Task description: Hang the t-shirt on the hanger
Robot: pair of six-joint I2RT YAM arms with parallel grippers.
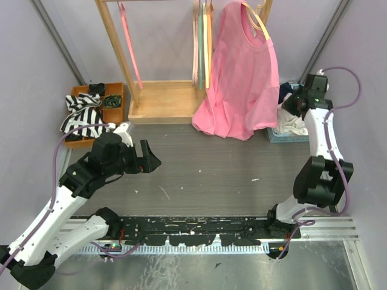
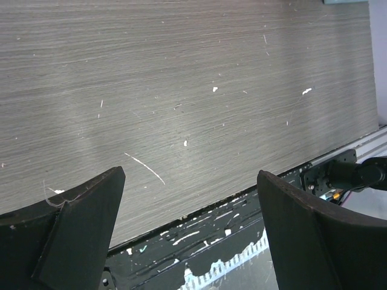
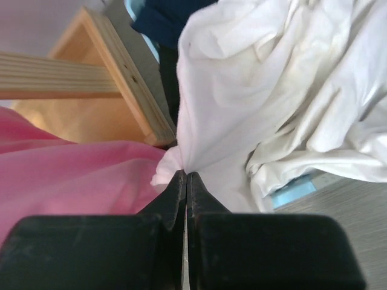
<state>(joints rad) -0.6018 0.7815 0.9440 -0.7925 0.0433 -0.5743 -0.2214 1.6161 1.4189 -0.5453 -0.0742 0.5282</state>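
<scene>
The white t-shirt (image 1: 292, 124) (image 3: 272, 78) lies crumpled in a blue basket (image 1: 279, 137) at the right of the table. My right gripper (image 1: 289, 109) (image 3: 186, 176) is shut on a fold at the t-shirt's left edge, close to the pink t-shirt (image 3: 54, 181). A thin orange hanger (image 1: 209, 48) hangs with others on the wooden rack at the back. Over the bare table near the front left, my left gripper (image 1: 151, 158) (image 2: 190, 175) stands open with nothing between its fingers.
The pink t-shirt (image 1: 242, 78) hangs on a pale hanger from the rack, whose wooden base (image 1: 163, 99) (image 3: 121, 66) sits beside the basket. A dark blue cloth (image 3: 163, 15) lies behind the white one. A striped cloth (image 1: 81, 112) drapes over an orange tray (image 1: 78, 142) at the left.
</scene>
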